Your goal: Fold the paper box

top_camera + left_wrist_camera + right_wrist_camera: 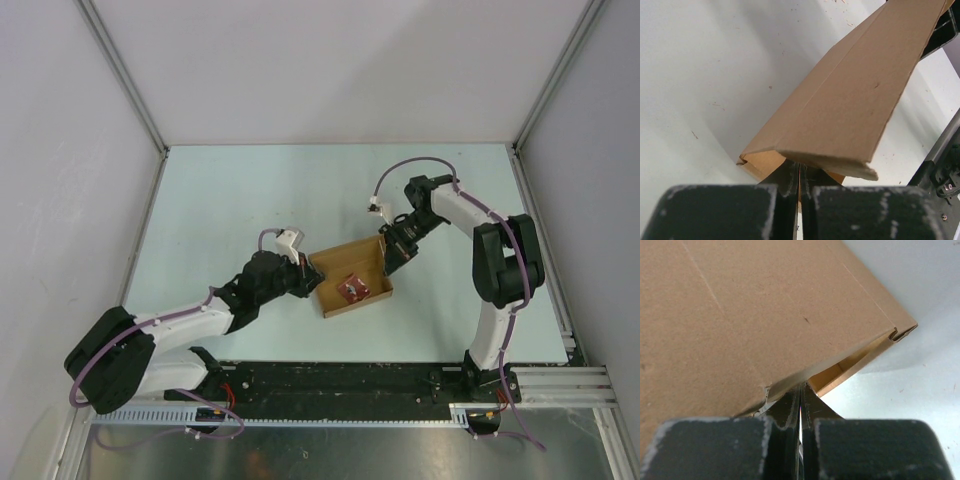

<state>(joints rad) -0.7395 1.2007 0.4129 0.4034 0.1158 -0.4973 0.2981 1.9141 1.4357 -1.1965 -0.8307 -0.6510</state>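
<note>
Pale green table point(220, 200); white enclosure walls point(330, 60)

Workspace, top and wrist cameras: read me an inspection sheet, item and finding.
Surface: pale table, lightly specked.
Job's things: paper box mid-table, walls partly raised, top open.
Clutter: red packet lying inside the box.
Tools: left tool shut at the box's left end; right tool shut at its right end; whether either pinches cardboard is unclear.
Cables: purple cables run along both arms, off the box.
Surroundings: grey enclosure walls on three sides; black rail at the near edge.
</note>
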